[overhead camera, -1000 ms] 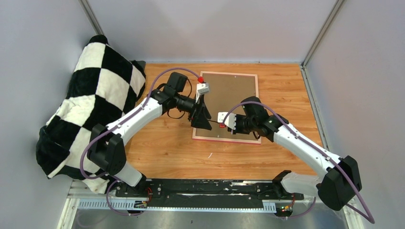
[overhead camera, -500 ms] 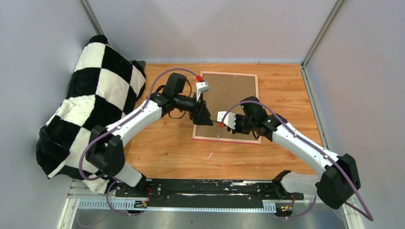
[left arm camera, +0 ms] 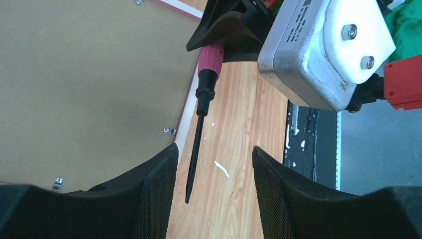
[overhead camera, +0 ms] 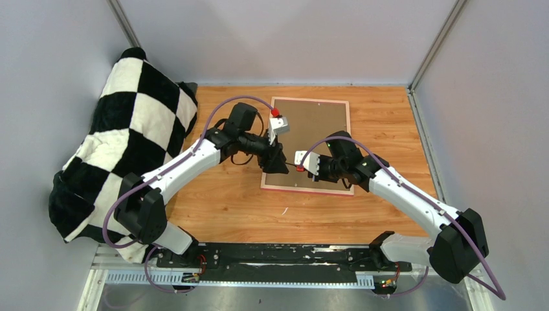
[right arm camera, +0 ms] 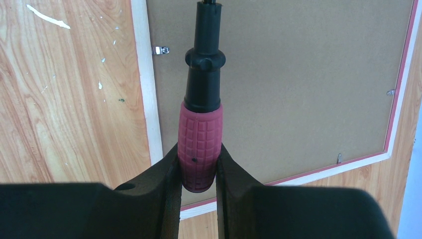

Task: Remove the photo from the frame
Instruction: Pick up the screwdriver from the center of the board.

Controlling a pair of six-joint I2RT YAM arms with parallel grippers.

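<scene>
Table point(overhead camera: 220, 201): frame point(right arm camera: 142, 89) face-down under right fingers point(right arm camera: 164, 199) gripping screwdriver point(right arm camera: 200, 149); left fingers point(left arm camera: 154, 194) apart, straddling tip

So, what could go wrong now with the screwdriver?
1. The right hand grips the pink-handled, black-shafted screwdriver only near its handle's end, so it may tilt.
2. The open left hand flanks the shaft; closing could knock it sideways.
3. The tip might scratch the brown cardboard backing board.

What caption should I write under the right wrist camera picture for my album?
Right gripper clamps a pink-handled screwdriver over the face-down frame and its brown backing board.
</scene>
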